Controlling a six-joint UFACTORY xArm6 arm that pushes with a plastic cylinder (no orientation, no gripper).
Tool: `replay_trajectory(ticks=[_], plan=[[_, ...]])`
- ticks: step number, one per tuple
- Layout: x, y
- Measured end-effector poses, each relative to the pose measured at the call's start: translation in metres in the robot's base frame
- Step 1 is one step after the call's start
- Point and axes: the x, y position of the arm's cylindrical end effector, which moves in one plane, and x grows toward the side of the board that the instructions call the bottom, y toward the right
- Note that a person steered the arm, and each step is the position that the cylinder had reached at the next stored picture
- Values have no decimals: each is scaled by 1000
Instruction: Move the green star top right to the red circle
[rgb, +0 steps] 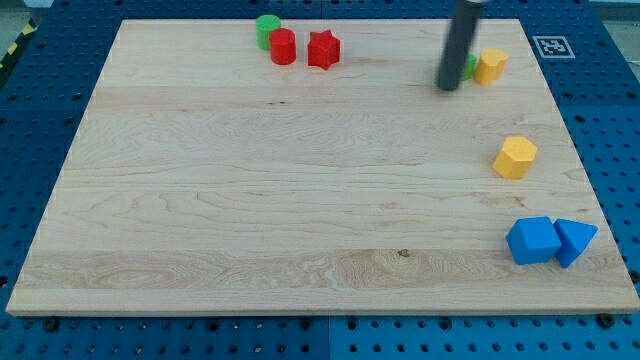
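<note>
Wooden board (250, 180): my tip (449, 87), a jawless rod holding nothing, touches green block (469, 68) beside yellow block (490, 65).

Bright even overhead light, soft faint shadows, rod (449, 86) slightly blurred, board sharp

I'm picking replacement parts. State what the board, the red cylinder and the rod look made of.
Board: pale wood, going by its grain lines and a small knot; matte finish.
Red cylinder: probably plastic or painted wood; uniform colour, faint sheen.
Rod, ending at my tip: dark and smooth, maybe metal or plastic; the picture leaves it open.
</note>
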Motion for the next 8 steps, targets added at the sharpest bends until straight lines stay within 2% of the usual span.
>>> replay_trajectory(ticks=[1,2,3,4,5,6,7,8], plan=[[6,34],[-19,32],[-47,-41],[-42,-70],[-4,-32],[-23,-78],[-75,-137],[-83,-135]])
